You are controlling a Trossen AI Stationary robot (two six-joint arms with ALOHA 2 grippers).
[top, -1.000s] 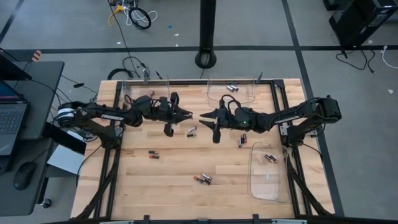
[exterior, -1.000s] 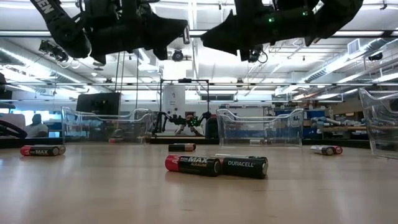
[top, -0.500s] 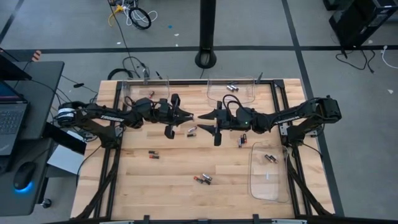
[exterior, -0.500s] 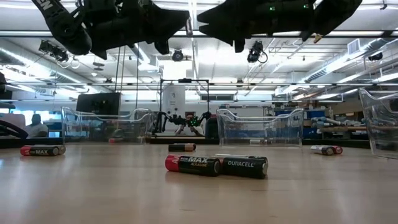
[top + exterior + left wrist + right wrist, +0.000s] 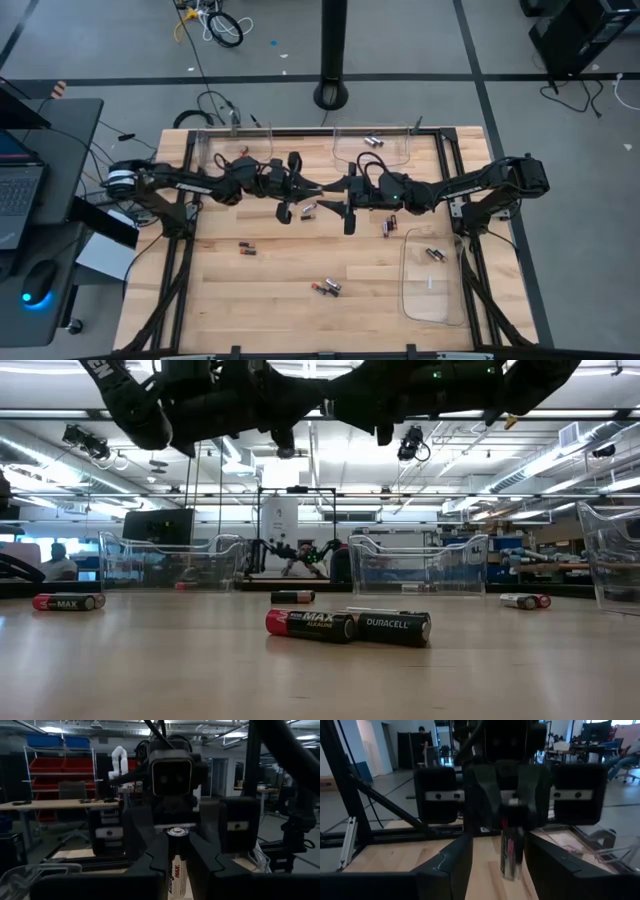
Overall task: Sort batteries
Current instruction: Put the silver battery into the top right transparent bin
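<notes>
- Nearest in the low view, two batteries (image 5: 348, 626) lie end to end on the worktop (image 5: 200, 670), one red-and-black, one dark.
- More loose cells (image 5: 326, 288) are scattered; sorting looks barely half done.
- Mid-air above the centre, the left gripper (image 5: 175, 865) has its fingers clamped on a battery (image 5: 176, 862), offered to the right gripper (image 5: 492, 855), fingers spread (a handover, seemingly).
- Farther off, clear trays (image 5: 430, 275) hold a few cells.
</notes>
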